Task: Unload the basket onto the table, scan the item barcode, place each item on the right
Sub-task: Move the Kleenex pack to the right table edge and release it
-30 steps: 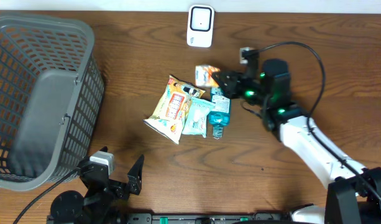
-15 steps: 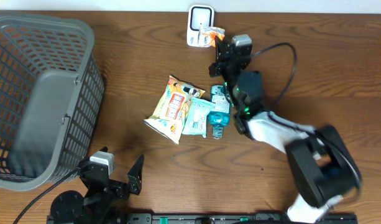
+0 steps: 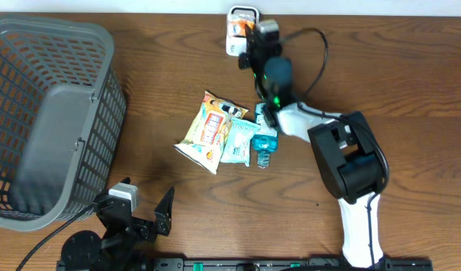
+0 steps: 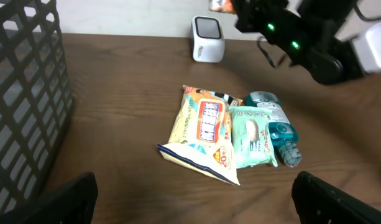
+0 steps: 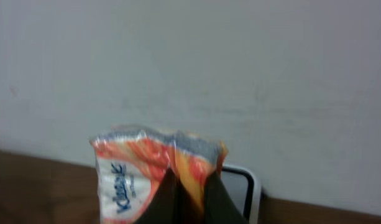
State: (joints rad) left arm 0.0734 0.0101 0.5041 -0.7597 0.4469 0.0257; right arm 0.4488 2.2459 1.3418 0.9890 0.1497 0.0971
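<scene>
**Kleenex pack at scanner, right arm**

Right gripper [image 5: 189,198] is pinched shut on the tissue pack [image 5: 154,167], held just in front of the barcode scanner [image 5: 245,186]. The scanner stands at the table's [image 3: 410,90] far edge, against the wall. Bare wood lies right of the scanner. Snack bag [image 4: 201,134], wipes pack [image 4: 252,134] and water bottle [image 4: 280,132] lie on its near side, and the mesh basket [image 3: 50,113] sits far to its left. Left gripper [image 4: 193,202] is spread wide and empty. Legible: "Kleenex" on the pack ("20" on the snack bag; other print too small).
</scene>
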